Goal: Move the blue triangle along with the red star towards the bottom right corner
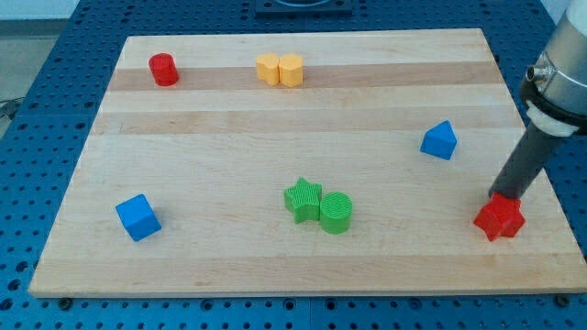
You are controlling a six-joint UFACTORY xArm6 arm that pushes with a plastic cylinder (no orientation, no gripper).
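Your arm comes in from the view's right edge, its pale collar cut off by the frame, and the dark rod slants down and toward the view's left until my tip (500,195) meets the wooden worktop (229,137) near its bottom right corner. There are no fingers on this rig, so nothing is clenched or released; the rod only presses. Look at the red star (499,219): it is a small, ridged, bright red block lying flat, and it sits directly below my tip in the view, touching it or as good as touching (the rod's end overlaps the star's upper edge, so you cannot see a gap). The star lies close to the worktop's right edge and a little above its bottom edge. The blue triangle (439,140) is a wedge-shaped block with its point toward the view's top; it lies well apart from both my tip and the star, up and to the view's left of them, alone on bare wood. Elsewhere you have a blue cube (138,217) near the bottom left, a green star (303,199) touching a green cylinder (336,213) at the lower middle, a red cylinder (163,70) near the top left, and two yellow blocks (280,69) side by side along the top, their exact shapes hard to make out.
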